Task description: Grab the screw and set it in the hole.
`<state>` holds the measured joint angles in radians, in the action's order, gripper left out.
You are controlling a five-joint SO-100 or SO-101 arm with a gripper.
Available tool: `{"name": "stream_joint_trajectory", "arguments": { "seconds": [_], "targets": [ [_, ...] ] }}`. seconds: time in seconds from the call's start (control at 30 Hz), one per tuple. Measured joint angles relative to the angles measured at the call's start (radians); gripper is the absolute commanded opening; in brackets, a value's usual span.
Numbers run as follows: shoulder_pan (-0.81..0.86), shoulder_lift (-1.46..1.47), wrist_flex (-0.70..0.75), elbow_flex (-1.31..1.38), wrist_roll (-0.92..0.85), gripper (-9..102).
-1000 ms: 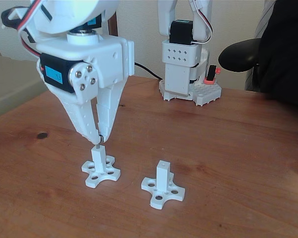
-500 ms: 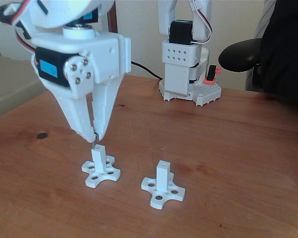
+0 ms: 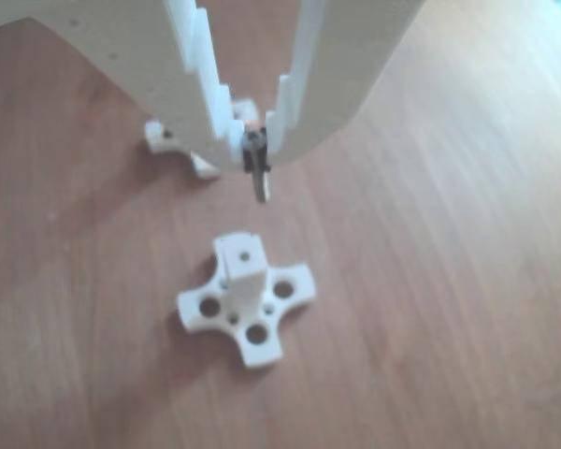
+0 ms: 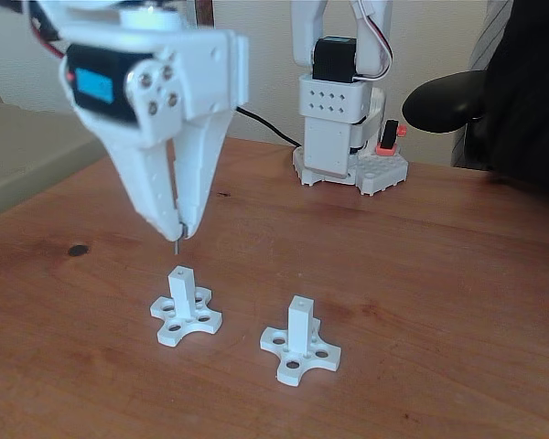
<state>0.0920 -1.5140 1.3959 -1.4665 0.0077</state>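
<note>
The arm points straight down over the desk [image 4: 421,302], its claw [image 4: 177,233] pinched on the screw [image 3: 258,173], whose tip hangs below the fingertips. The screw is held above the left post [image 4: 183,291] in the fixed view, apart from its top, not in the hole [image 3: 245,253]. Two white posts stand on the desk; the second post [image 4: 300,331] is to the right. One arm base [image 4: 340,137] stands at the back. No readable writing; the blue label [image 4: 97,86] is too blurred.

screw [image 3: 258,173] half-hidden between tool [image 3: 254,154] tips
</note>
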Motion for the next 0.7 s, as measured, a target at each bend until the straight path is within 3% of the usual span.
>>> {"name": "stream_joint_trajectory", "arguments": {
  "seconds": [0.7],
  "targets": [
    [-0.189,-0.126,-0.049,-0.109,0.055,-4]
  ]
}}
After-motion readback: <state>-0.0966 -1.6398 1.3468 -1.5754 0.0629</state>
